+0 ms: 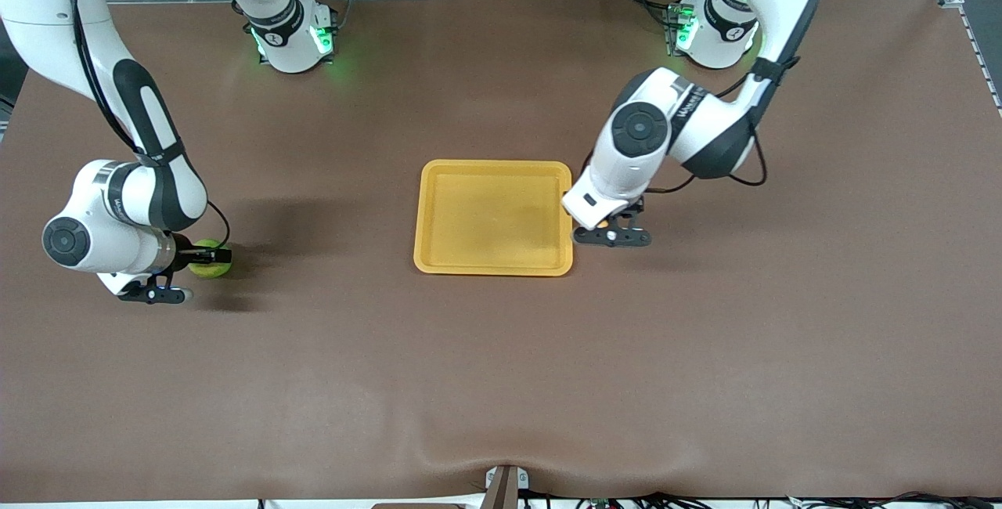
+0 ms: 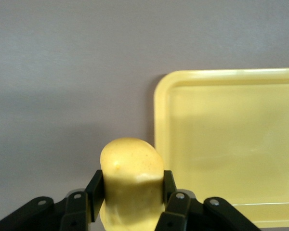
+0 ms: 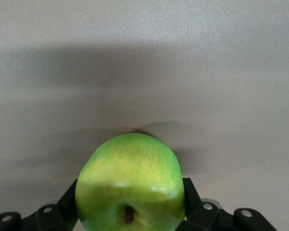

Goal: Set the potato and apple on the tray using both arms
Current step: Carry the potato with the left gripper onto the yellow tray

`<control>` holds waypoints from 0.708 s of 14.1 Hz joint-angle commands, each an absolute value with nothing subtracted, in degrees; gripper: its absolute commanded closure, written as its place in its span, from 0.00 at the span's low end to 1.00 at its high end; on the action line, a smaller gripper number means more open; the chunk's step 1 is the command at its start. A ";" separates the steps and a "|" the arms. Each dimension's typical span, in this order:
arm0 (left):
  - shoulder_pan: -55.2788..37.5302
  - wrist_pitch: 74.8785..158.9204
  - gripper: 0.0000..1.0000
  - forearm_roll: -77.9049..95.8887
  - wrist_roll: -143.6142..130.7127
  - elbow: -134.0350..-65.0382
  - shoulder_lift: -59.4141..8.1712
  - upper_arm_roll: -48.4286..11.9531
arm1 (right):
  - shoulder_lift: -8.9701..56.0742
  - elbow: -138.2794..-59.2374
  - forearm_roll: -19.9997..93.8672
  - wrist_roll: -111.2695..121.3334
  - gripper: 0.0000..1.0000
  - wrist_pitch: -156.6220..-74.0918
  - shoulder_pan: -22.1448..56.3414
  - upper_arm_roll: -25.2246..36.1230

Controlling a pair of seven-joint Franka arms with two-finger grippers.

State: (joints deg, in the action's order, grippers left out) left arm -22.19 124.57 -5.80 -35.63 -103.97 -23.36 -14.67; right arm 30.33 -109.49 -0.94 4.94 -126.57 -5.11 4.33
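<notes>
My left gripper (image 1: 607,222) is shut on the yellow-orange potato (image 2: 132,168), raised beside the rim of the yellow tray (image 1: 493,215) on the side toward the left arm's end. In the front view only a sliver of the potato (image 1: 604,222) shows under the hand. In the left wrist view the pads (image 2: 96,189) press both sides of the potato, and the tray (image 2: 231,144) lies next to it. My right gripper (image 1: 205,257) is shut on the green apple (image 1: 208,259) low at the table toward the right arm's end. The apple (image 3: 130,178) fills the jaws in the right wrist view, stem dimple toward the camera.
The brown table (image 1: 501,384) stretches wide around the tray. The two arm bases (image 1: 293,35) stand at the edge farthest from the front camera. A bracket (image 1: 505,485) sits at the table's nearest edge.
</notes>
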 commanded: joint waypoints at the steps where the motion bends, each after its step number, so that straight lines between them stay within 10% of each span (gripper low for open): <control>1: -25.21 123.05 1.00 -8.34 -39.63 -99.94 -27.58 -14.15 | 29.88 -104.09 -0.53 5.19 1.00 -118.25 -5.27 3.87; 10: -31.90 123.05 1.00 -16.69 -50.71 -93.17 -37.70 -13.80 | 28.13 -96.86 -0.44 5.27 1.00 -106.45 -3.43 3.25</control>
